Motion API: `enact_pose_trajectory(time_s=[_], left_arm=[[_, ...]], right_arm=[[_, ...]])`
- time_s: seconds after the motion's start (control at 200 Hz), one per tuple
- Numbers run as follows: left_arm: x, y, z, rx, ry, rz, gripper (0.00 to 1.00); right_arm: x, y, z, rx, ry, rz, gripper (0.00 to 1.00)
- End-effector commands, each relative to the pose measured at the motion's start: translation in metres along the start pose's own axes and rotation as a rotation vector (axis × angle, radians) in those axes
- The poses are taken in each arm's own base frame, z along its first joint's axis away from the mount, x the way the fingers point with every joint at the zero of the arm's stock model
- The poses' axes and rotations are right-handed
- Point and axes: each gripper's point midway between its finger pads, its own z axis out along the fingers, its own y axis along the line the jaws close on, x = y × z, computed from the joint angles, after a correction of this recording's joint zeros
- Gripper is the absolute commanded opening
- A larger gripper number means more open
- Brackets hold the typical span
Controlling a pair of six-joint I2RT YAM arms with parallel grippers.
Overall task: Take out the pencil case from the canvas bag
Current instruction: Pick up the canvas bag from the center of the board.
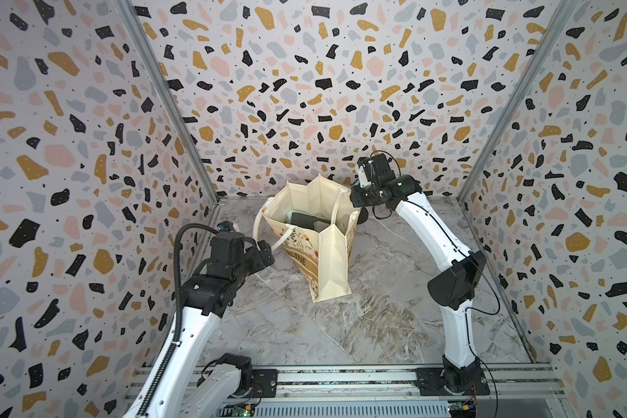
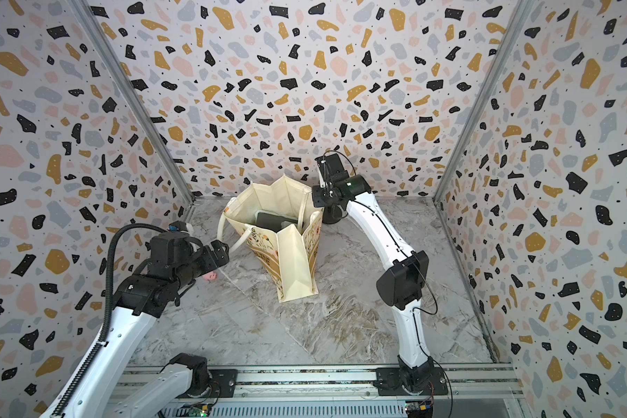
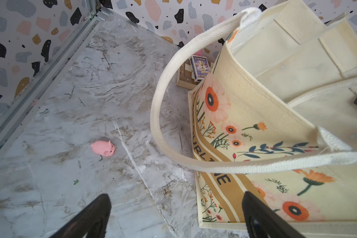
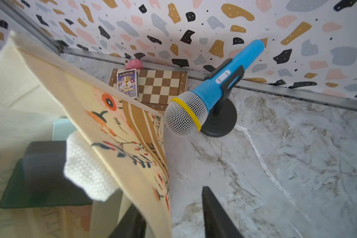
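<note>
The cream canvas bag (image 1: 326,260) (image 2: 294,260) stands open-mouthed in the middle of the table, floral face and tan band toward my left arm (image 3: 256,127). Inside lies a dark oblong case (image 1: 306,220) (image 4: 39,175), the pencil case as far as I can tell, beside a pale flat thing. My right gripper (image 1: 354,208) (image 4: 170,197) straddles the bag's far wall (image 4: 115,123), one finger inside, one outside with a gap to the fabric. My left gripper (image 1: 266,253) (image 3: 176,204) is wide open by the near white handle (image 3: 163,99), holding nothing.
A blue toy microphone (image 4: 206,96) on a black stand is close to the right of the bag. A chessboard (image 4: 163,86) with a card box (image 4: 128,83) lies against the back wall. A pink toy pig (image 3: 103,148) sits on the marble near my left arm.
</note>
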Motion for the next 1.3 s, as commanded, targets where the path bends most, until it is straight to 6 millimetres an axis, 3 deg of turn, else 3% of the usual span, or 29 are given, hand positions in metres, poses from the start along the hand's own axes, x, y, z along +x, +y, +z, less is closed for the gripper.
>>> enact_pose_trajectory(time_s=[0.0, 0.215, 0.36, 0.551, 0.936, 1.297], left_arm=[[-0.021, -0.009, -0.013, 0.010, -0.038, 0.002, 0.99], [-0.052, -0.035, -0.018, 0.072, -0.052, 0.000, 0.99], [-0.065, -0.058, -0.009, 0.123, 0.016, 0.003, 0.99], [-0.064, -0.082, 0.008, 0.194, 0.121, -0.018, 1.00], [-0.076, -0.092, 0.057, 0.035, 0.251, 0.036, 0.87], [-0.065, -0.093, 0.095, -0.043, 0.329, 0.070, 0.60]], right_arm=[[-0.010, -0.002, -0.024, 0.003, -0.034, 0.000, 0.27], [-0.010, -0.003, -0.052, -0.023, -0.121, 0.040, 0.00], [0.006, -0.002, -0.065, -0.055, -0.131, 0.061, 0.00], [0.034, -0.003, -0.082, -0.088, -0.138, 0.092, 0.00], [0.053, -0.002, -0.085, -0.096, -0.116, 0.090, 0.00], [0.053, 0.002, -0.084, -0.094, -0.107, 0.067, 0.00]])
